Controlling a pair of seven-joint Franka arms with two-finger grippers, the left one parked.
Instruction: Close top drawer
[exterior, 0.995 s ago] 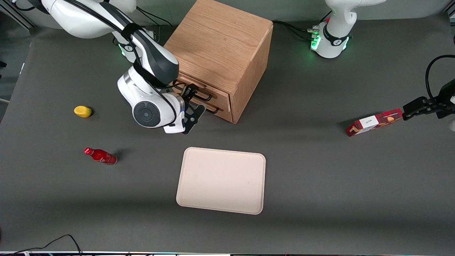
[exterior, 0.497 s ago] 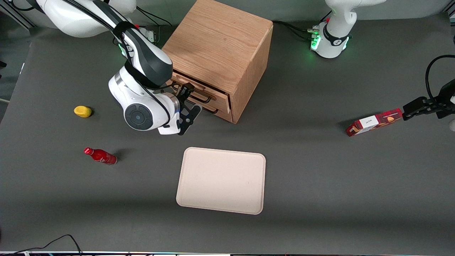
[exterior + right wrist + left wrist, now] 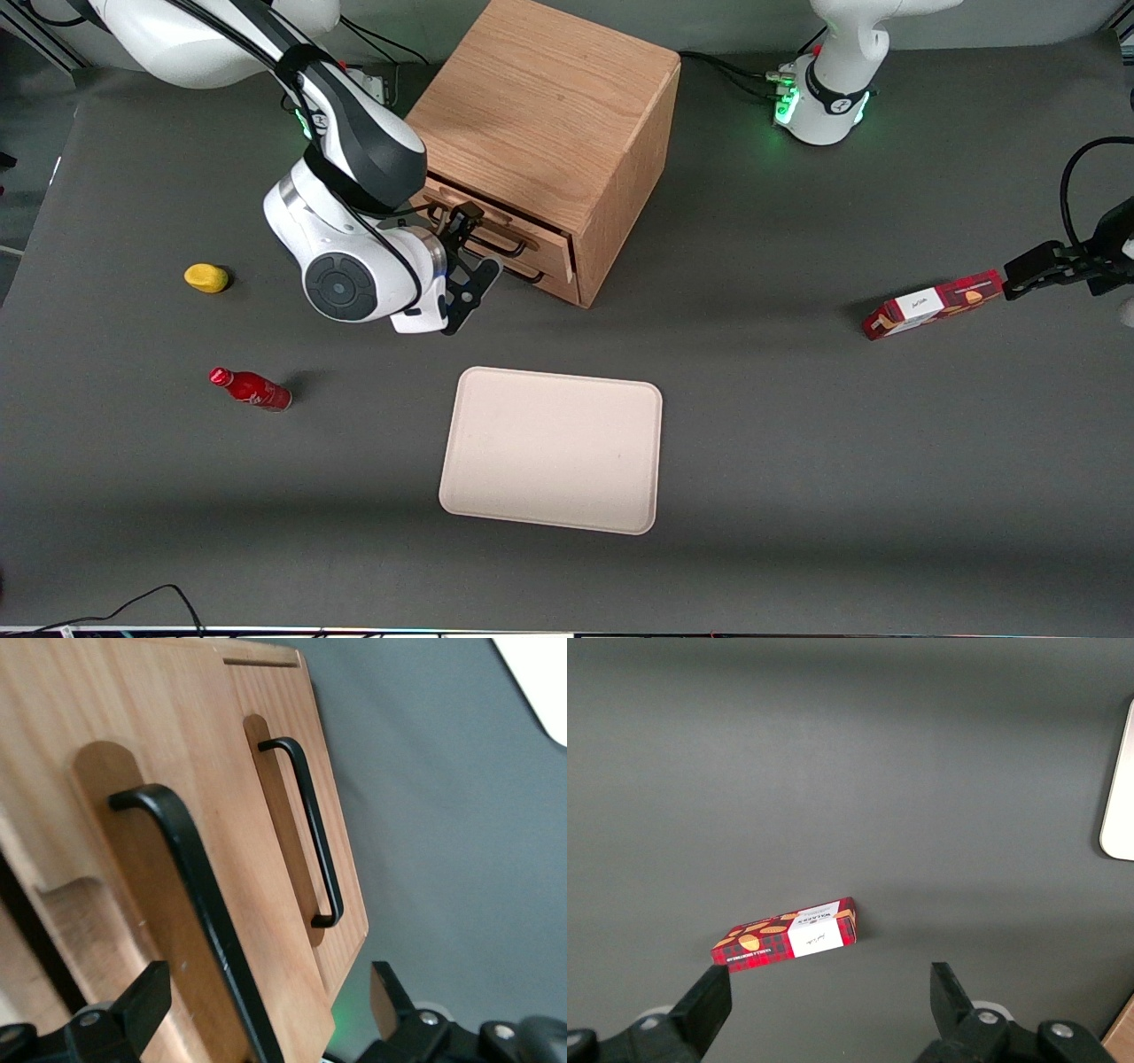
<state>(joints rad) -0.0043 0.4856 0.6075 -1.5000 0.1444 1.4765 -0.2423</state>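
The end effector [image 3: 468, 257] hangs in front of the wooden cabinet [image 3: 549, 115], fingers spread astride the top drawer's [image 3: 133, 904] black handle [image 3: 199, 904] without pinching it. The arm's wrist hides part of that drawer front, and how far it stands out is hard to tell.

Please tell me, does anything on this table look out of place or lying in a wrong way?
The red bottle lies on its side rather than upright. The top drawer appears slightly open, with the open gripper in front of it. Nothing looks spilled or damaged.
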